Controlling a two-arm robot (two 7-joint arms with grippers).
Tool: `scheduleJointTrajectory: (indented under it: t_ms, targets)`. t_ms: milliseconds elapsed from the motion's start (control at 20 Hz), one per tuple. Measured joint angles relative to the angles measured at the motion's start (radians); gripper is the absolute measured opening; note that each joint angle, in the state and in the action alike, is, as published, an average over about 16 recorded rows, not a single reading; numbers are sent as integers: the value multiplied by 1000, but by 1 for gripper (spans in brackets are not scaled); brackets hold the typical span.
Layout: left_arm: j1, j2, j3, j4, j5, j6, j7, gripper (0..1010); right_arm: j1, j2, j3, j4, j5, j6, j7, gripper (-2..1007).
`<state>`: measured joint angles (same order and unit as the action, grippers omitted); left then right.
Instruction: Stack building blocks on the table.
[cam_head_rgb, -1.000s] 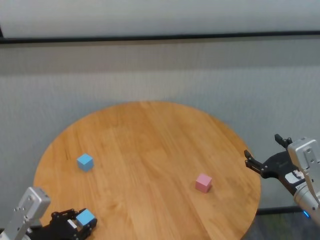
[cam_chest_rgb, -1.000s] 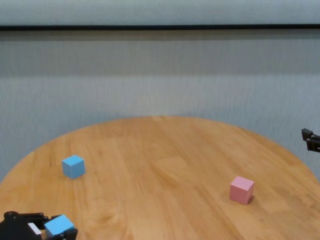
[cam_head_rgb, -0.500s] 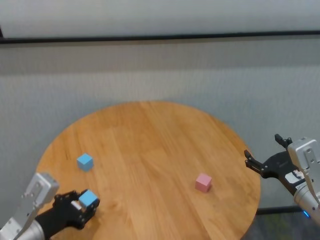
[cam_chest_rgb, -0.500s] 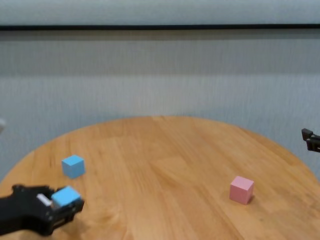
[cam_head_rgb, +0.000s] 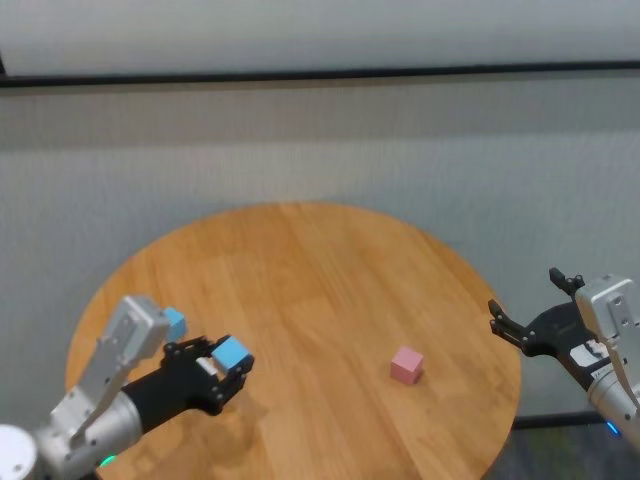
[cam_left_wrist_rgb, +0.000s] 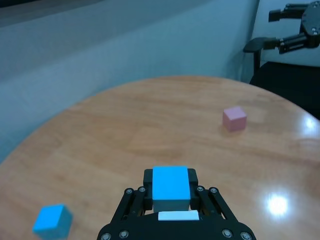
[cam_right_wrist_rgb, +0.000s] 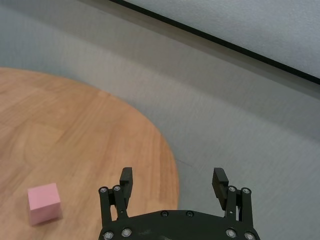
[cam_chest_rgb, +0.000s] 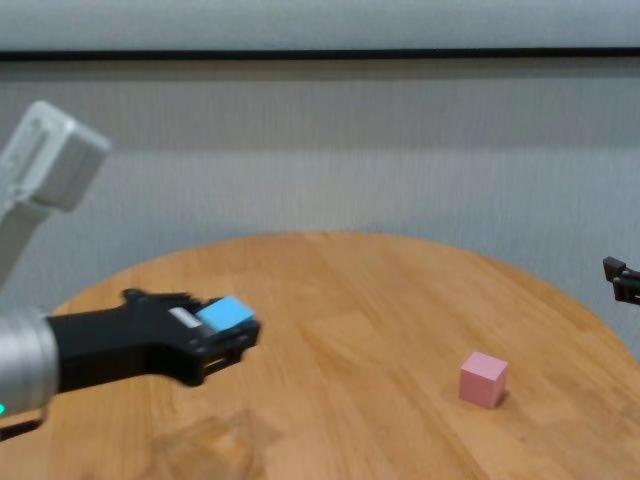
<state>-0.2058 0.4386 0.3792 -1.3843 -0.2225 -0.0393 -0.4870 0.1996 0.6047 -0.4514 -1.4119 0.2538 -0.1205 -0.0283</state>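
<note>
Light blue cube (cam_head_rgb: 230, 351) clamped in the left hand (cam_head_rgb: 222, 366), lifted above the wooden desk (cam_head_rgb: 320, 270).
Matte, rigid and probably light, it should hold firm when pinched on two flat opposite faces, as it is here. The second blue cube (cam_left_wrist_rgb: 51, 220) sits on the desk's left side, the pink cube (cam_head_rgb: 407, 365) well apart toward the right. The right hand (cam_right_wrist_rgb: 173, 186) hangs off the desk's right edge, spread wide and holding nothing.
</note>
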Motion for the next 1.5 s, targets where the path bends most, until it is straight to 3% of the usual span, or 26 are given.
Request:
scheduleJointTrajectory:
  t_ms: [300, 800, 1100, 1500]
  targets:
    - [-102, -66, 52, 72, 16, 15, -15, 397, 0, 0, 0, 0, 0, 0, 0, 1005]
    - [-261, -173, 119, 283, 67, 3, -8, 397, 0, 0, 0, 0, 0, 0, 0, 1005]
    - [-303, -211, 126, 378, 81, -7, -3, 397, 0, 0, 0, 0, 0, 0, 0, 1005]
    - [-315, -235, 125, 435, 90, -13, 0, 397, 0, 0, 0, 0, 0, 0, 0, 1005]
